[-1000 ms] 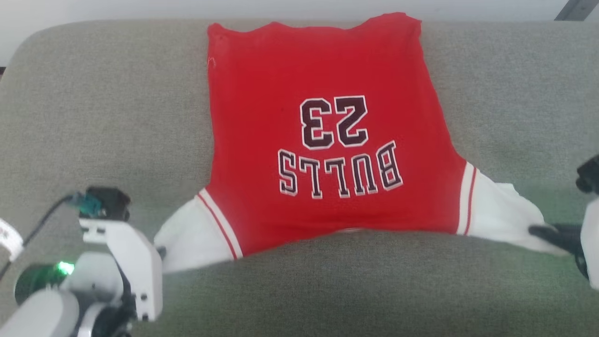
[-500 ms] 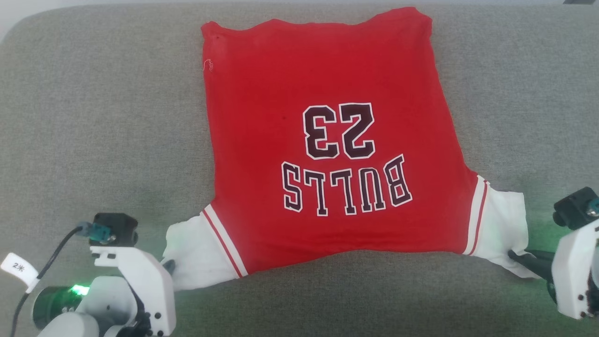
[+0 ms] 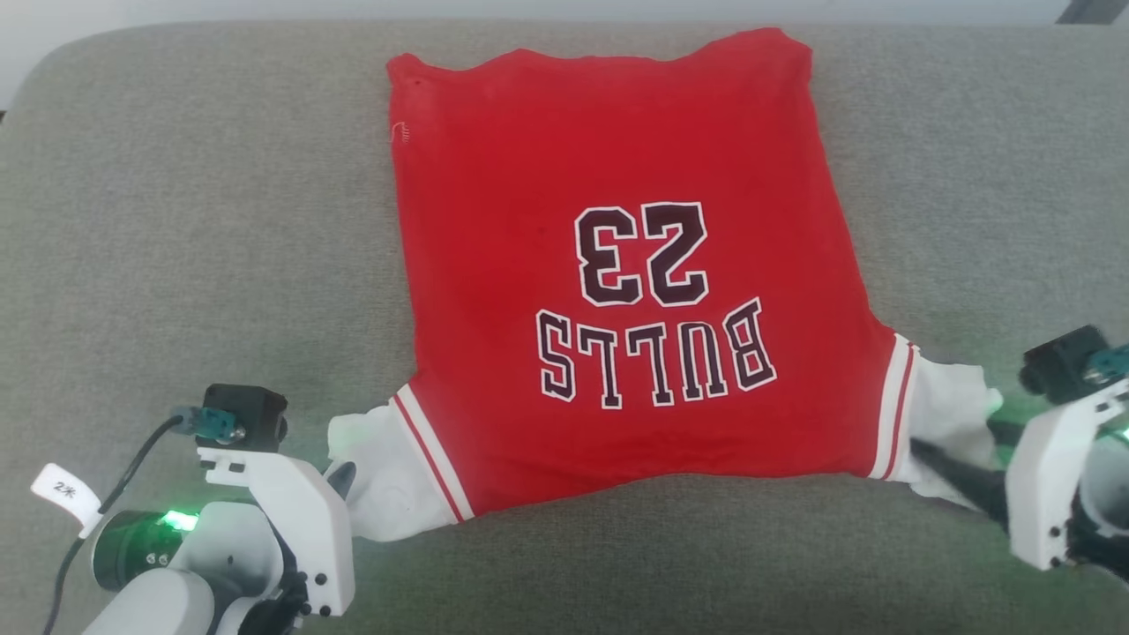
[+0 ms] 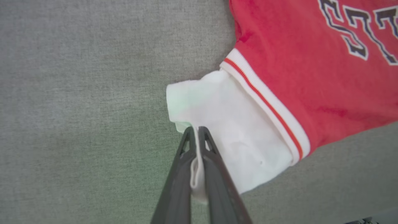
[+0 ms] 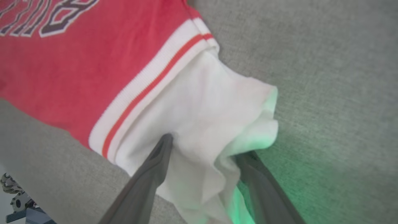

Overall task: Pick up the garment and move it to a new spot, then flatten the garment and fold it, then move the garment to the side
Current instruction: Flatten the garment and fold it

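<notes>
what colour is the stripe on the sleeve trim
Red, on white trim, clearest in the left wrist view.

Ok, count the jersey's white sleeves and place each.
2. One sleeve lies on the robot's left, pinched in the left gripper; the other sleeve on its right, inside the open right gripper.

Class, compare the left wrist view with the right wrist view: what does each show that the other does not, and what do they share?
Left wrist view: the left claw shut, pinching an edge fold of a white sleeve of the red jersey shirt with black lettering. Right wrist view: the right claw open, fingers spread either side of the second white sleeve, which is bunched. Both: the shirt's red body, white-red striped trim, part of the lettering, and the grey fabric cushion.
</notes>
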Controlling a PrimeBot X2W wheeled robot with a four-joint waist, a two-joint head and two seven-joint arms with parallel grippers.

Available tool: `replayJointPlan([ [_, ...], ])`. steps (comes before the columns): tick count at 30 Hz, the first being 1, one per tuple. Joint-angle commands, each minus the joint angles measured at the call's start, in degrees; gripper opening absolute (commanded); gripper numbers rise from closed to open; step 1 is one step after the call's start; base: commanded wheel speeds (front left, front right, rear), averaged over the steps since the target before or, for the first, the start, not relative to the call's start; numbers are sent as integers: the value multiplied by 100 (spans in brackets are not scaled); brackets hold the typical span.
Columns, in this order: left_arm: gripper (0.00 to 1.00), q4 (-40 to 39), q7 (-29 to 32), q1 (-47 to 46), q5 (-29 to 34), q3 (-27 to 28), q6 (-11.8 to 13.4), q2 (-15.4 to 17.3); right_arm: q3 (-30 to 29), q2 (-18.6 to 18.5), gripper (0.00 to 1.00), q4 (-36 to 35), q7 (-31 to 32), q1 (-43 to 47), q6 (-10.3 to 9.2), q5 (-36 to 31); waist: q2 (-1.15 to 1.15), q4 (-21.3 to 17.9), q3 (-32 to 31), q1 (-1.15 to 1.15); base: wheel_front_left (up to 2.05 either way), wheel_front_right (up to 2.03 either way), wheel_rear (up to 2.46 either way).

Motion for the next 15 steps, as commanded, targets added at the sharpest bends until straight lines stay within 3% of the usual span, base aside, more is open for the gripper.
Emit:
replayJointPlan([
  [1, 0, 11, -40, -50, 36, -19, -34, 1, -191, 31, 100, -113, 61, 113, -23, -79, 0, 22, -22, 0, 0, 0, 0],
  [9, 0, 56, -116, -173, 20, -176, -122, -210, -1688, 420, 100, -1092, 181, 90, -18, -1007, 0, 268, 20, 0, 0, 0, 0],
  [15, 0, 191, -170, -461, 86, -408, -279, -484, -2476, 1183, 100, -777, 63, -762, -15, -1925, 0, 629, 177, 0, 0, 0, 0],
])
